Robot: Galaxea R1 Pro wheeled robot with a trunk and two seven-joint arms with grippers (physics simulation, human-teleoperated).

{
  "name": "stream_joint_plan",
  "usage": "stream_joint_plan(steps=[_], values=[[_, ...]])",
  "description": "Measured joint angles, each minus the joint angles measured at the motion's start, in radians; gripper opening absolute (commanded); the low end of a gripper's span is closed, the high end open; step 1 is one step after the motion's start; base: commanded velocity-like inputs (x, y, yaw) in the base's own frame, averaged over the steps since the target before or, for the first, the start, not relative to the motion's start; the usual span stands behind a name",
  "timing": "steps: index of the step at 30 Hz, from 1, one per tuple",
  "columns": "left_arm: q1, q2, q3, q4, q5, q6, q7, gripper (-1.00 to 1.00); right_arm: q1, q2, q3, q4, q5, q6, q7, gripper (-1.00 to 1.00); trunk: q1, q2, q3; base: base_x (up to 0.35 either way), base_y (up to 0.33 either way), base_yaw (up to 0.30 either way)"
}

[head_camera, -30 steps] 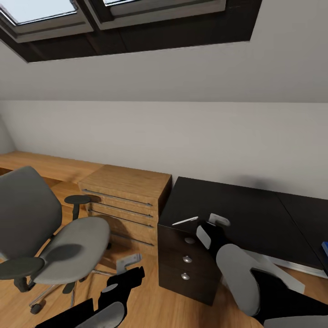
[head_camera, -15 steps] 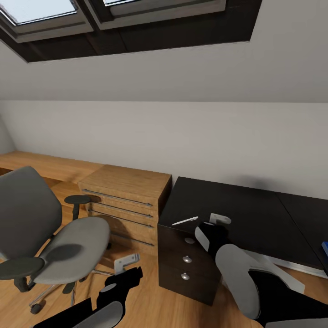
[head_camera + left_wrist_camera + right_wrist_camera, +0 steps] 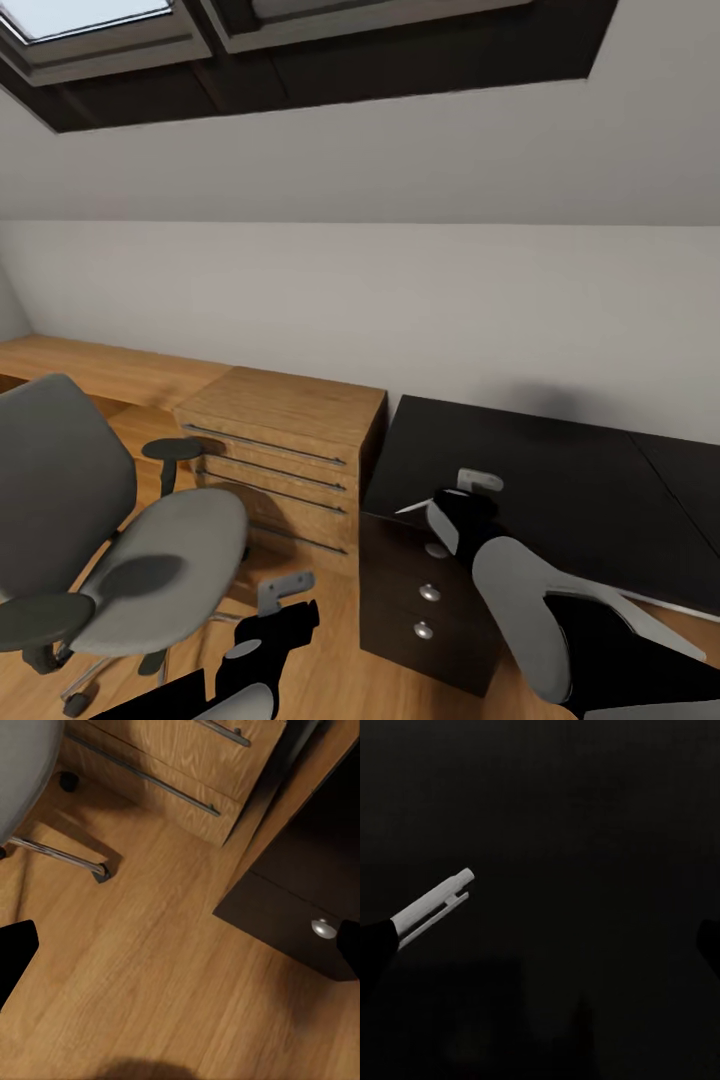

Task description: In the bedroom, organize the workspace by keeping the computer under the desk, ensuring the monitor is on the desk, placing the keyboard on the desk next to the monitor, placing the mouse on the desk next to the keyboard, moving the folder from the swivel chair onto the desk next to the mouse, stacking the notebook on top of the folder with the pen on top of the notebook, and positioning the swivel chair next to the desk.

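Bedroom wall [image 3: 400,290], grey under a sloped ceiling with dark-framed skylights [image 3: 300,50], spans the far side of my head view. Desk [image 3: 560,490], black and glossy, occupies the right half; its three-drawer unit [image 3: 425,590] with round silver knobs [image 3: 323,928] closes its left end. Light wooden drawer chest [image 3: 285,450] stands just left of the desk, touching or nearly touching it, with a low wooden bench [image 3: 90,365] running further left along the wall. Swivel chair [image 3: 110,540], grey with black armrests, sits at near left on the wood plank floor [image 3: 150,982], well apart from the desk, its seat bare; part of its chrome base and a caster show in my left wrist view.

My right arm reaches over the desk's near left corner, and the right gripper [image 3: 470,483] hangs above the black top. In the right wrist view its two dark fingertips [image 3: 375,945] sit at opposite edges of the picture, so I read the fingers as spread apart, gripping nothing. The pen [image 3: 431,906], a slim white stick, lies flat on the desk top near that corner, one end running under or beside one fingertip; I cannot tell whether they touch.

My left gripper [image 3: 285,590] hangs low over the floor between chair and drawer unit, fingers wide apart and empty.
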Motion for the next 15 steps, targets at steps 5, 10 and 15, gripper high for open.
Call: stream_joint_plan(steps=[5, 10, 15], values=[[0.0, -0.001, -0.001, 0.0, 0.0, 0.001, 0.001, 1.0, 0.0, 0.0, 0.0, 0.013, 0.0, 0.0, 0.026, 1.0, 0.0, 0.0, 0.0, 0.089, 0.085, 0.0], [0.0, -0.002, -0.001, -0.001, 0.001, 0.002, 0.0, 1.0, 0.0, 0.0, 0.0, 0.016, 0.0, 0.0, 0.038, 1.0, 0.0, 0.0, 0.0, 0.095, 0.086, 0.0], [0.0, -0.002, -0.001, 0.0, 0.001, 0.002, 0.0, 1.0, 0.0, 0.0, 0.0, 0.018, 0.0, 0.0, 0.04, 1.0, 0.0, 0.0, 0.0, 0.021, 0.018, 0.0]])
